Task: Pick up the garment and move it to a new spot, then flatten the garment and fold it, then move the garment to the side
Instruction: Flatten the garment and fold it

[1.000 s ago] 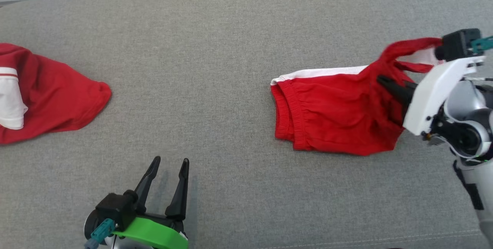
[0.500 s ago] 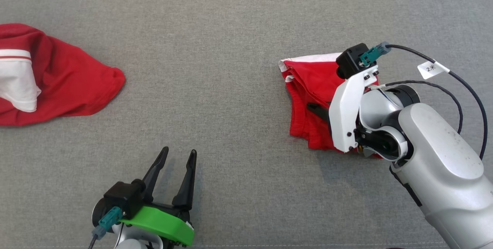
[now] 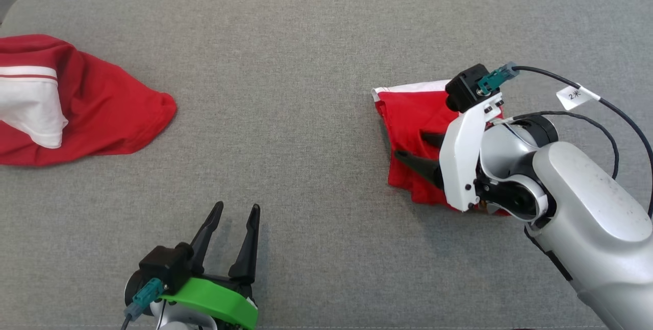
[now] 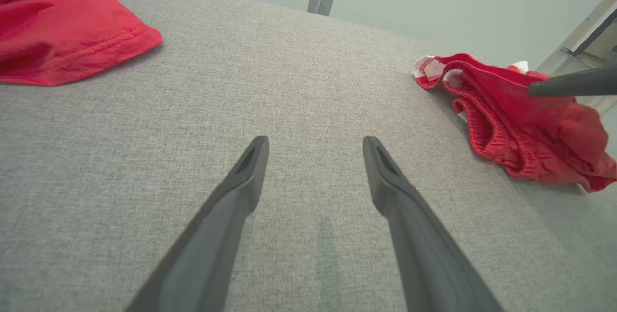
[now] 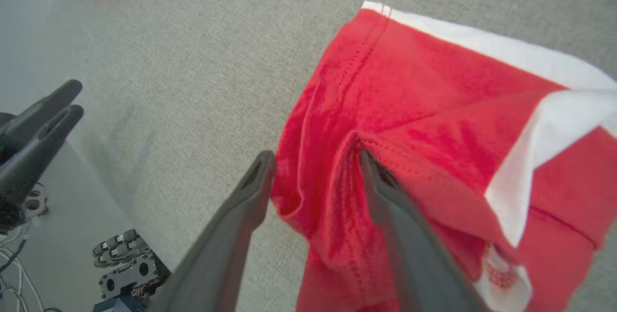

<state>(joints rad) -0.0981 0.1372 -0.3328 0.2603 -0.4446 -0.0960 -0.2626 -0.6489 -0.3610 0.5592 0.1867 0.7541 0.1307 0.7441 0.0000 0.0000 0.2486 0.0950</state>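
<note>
Right wrist view: my right gripper (image 5: 315, 157) stands with jaws apart astride a ridge of the folded red garment (image 5: 409, 90), at 3 o'clock on the grey cushion (image 3: 306, 116). If I retreat carelessly, a finger can snag this ridge and undo the fold. At 7 o'clock my left gripper (image 3: 236, 207) is spread, empty.

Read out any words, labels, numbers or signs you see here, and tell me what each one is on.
"2" followed by a small star-like mark, too small to read for certain: on the white tag on the black cable.
No other text is readable.
</note>
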